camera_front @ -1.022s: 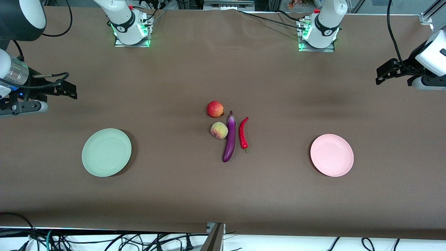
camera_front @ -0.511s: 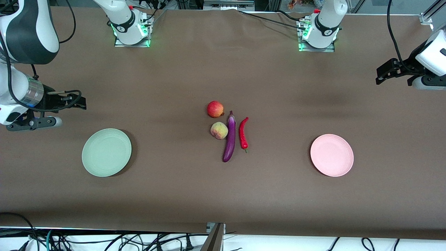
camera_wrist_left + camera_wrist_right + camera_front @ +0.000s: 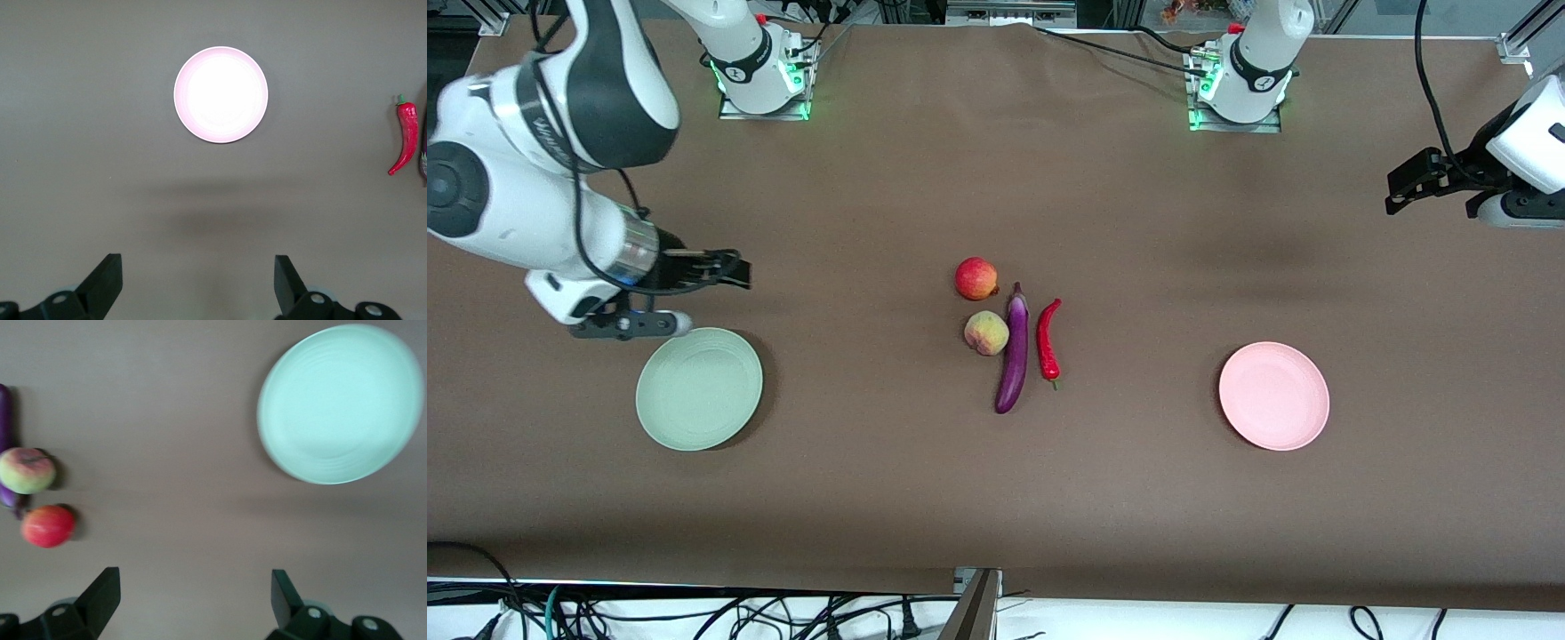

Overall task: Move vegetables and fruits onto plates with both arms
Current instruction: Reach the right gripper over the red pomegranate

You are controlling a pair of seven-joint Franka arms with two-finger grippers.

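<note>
Mint green plate (image 3: 699, 388) lower left and pink plate (image 3: 1273, 396) lower right both bare, produce at frame centre, right gripper (image 3: 734, 271) and left gripper (image 3: 1396, 191) fingers wide, holding nothing.

Eggplant (image 3: 1012, 356) between peach (image 3: 986, 333), chili (image 3: 1048, 340).

You have a purple eggplant (image 3: 1012, 351) mid-table; red chili (image 3: 1048, 339), peach (image 3: 986, 332), red fruit (image 3: 975, 277) beside it; mint plate (image 3: 699, 388) and pink plate (image 3: 1273, 396) well apart.
</note>
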